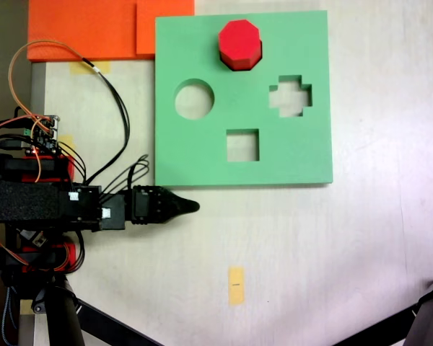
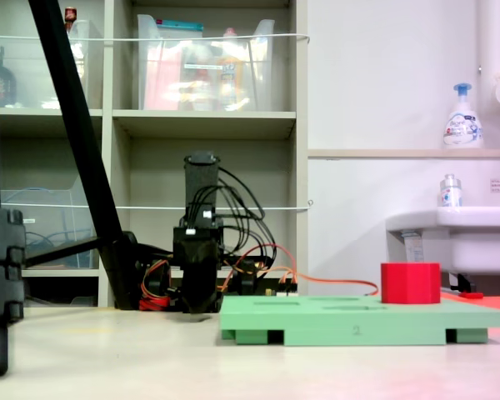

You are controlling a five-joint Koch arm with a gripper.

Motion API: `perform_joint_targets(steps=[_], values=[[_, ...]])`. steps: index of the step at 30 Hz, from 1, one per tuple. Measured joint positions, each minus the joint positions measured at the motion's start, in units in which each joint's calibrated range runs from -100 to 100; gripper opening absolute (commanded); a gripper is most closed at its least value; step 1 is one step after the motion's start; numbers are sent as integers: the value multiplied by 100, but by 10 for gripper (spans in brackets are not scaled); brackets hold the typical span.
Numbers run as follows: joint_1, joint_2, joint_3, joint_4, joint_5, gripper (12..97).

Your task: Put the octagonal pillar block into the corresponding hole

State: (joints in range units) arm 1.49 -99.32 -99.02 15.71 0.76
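Fingers (image 1: 191,207) overlapped, gap indiscernible

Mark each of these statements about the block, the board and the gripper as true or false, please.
1. The red octagonal block stands on the green board. True.
2. The gripper holds the block. False: it is off the board, beside the board's lower left corner in the top-down fixed view, away from the block.
3. The round cutout is filled. False: it is empty.
4. The square cutout lies below the block in the top-down fixed view. True.
5. The block lies on its side. False: it stands upright.
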Motion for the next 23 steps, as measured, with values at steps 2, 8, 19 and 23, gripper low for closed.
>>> perform_joint_targets(steps=[2, 8, 19, 23], values=[[5, -27, 0, -773, -10, 473], [15, -27, 29, -950, -15, 493], [15, -27, 29, -950, -15, 493], [15, -27, 29, -950, -15, 493]])
